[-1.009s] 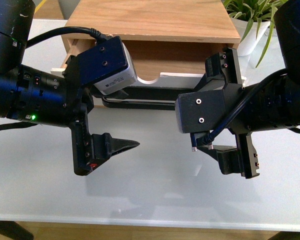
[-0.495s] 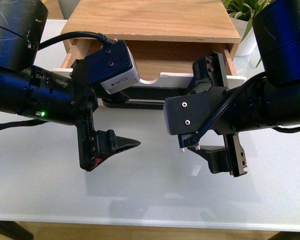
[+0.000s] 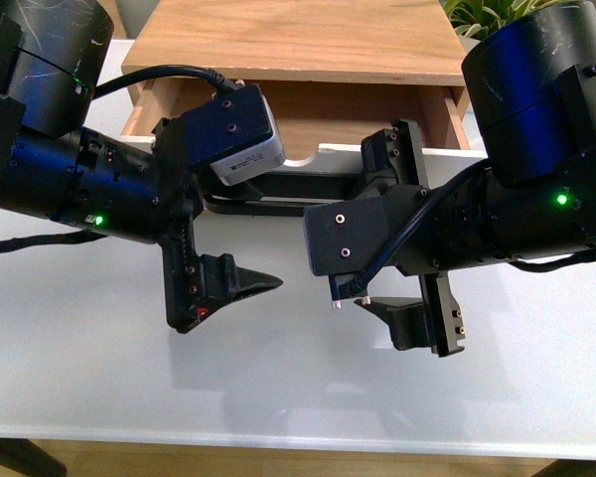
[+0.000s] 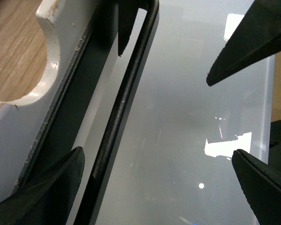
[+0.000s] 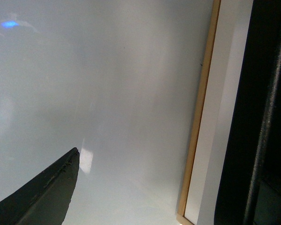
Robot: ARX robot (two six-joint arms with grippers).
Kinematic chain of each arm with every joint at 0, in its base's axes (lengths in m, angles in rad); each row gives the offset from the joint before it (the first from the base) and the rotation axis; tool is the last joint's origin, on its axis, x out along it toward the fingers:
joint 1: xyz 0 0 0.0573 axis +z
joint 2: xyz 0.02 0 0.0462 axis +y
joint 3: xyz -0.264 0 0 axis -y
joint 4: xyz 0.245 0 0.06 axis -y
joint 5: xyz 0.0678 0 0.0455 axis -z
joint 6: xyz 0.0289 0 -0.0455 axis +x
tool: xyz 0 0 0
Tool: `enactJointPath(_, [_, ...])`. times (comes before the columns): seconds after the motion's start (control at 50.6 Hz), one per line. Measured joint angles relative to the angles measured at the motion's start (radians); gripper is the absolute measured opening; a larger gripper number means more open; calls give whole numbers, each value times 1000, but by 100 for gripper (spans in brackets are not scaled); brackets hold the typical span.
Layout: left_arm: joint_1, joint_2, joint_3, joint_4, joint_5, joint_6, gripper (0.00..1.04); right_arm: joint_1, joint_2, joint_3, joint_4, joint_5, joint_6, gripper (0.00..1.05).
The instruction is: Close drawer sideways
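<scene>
Front view shows the drawer [image 3: 358,114] pulled out of its wooden cabinet [image 3: 298,40], just beyond both arms, its black handle [image 3: 278,204] running left to right, while the left gripper [image 4: 157,187] and the right gripper [image 3: 366,231] are both spread wide and about equally near to it.

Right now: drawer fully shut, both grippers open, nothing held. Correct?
Not quite. The drawer is pulled out, not shut: the front view shows its wooden inside. The left gripper and the right gripper are open and hold nothing.
</scene>
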Motion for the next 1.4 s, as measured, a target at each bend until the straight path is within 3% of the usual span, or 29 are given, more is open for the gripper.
enactJointPath(0.356, [-1, 34, 65, 56, -24, -48, 96, -29, 29, 59, 79, 64, 100, 96])
enactJointPath(1.029, [-3, 216, 358, -2, -101, -91, 96, -48, 192, 254, 158, 142, 168, 96])
enactJointPath(1.404, [21, 134, 262, 11, -40, -81, 96, -78, 104, 175, 172, 106, 222, 96])
